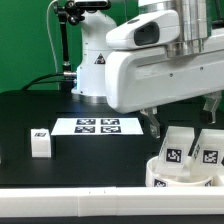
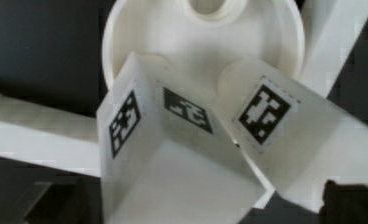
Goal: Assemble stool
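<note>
The round white seat (image 1: pixel 185 178) lies at the front of the exterior view's right, against the long white bar. Two tagged white legs (image 1: pixel 178 150) (image 1: pixel 209 148) stand up from it. A third leg (image 1: pixel 41 142) stands alone on the black table at the exterior view's left. My gripper (image 1: pixel 183 124) hangs just above the legs on the seat, its fingers wide apart. In the wrist view the seat (image 2: pixel 199 40) lies beyond a tagged leg (image 2: pixel 181 115). That leg reaches down between my dark fingertips (image 2: pixel 350 200), with gaps on both sides. The gripper (image 2: pixel 199 205) is open.
The marker board (image 1: pixel 98 126) lies flat on the table in the middle. The long white bar (image 1: pixel 70 205) runs along the front edge. The arm's white base (image 1: pixel 95 65) stands at the back, in front of a green backdrop.
</note>
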Robot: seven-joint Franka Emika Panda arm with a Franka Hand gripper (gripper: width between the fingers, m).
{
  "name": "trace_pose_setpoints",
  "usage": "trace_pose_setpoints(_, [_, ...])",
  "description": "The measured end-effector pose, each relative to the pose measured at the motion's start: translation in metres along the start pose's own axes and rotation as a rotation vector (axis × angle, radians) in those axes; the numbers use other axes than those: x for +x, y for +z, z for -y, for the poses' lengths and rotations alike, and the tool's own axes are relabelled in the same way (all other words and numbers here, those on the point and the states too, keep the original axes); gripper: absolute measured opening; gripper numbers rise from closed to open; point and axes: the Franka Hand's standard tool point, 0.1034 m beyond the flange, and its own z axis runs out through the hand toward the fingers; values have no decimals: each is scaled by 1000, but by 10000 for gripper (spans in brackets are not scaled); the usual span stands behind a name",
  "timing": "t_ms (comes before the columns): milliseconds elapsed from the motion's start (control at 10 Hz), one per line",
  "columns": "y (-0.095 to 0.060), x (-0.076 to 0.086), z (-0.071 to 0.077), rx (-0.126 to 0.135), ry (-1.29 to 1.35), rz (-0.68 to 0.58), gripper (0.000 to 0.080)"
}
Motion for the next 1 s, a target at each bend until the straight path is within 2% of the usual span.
trace_pose_setpoints(100, [0,1,1,-24,-123,4,648])
trace_pose_setpoints(300, [2,1,0,-44,-288,12,648])
trace_pose_setpoints(700, [5,-2,-4,-43,-507,24,648])
trace_pose_setpoints(1000, [15,-7,-9,-64,-672,66,648])
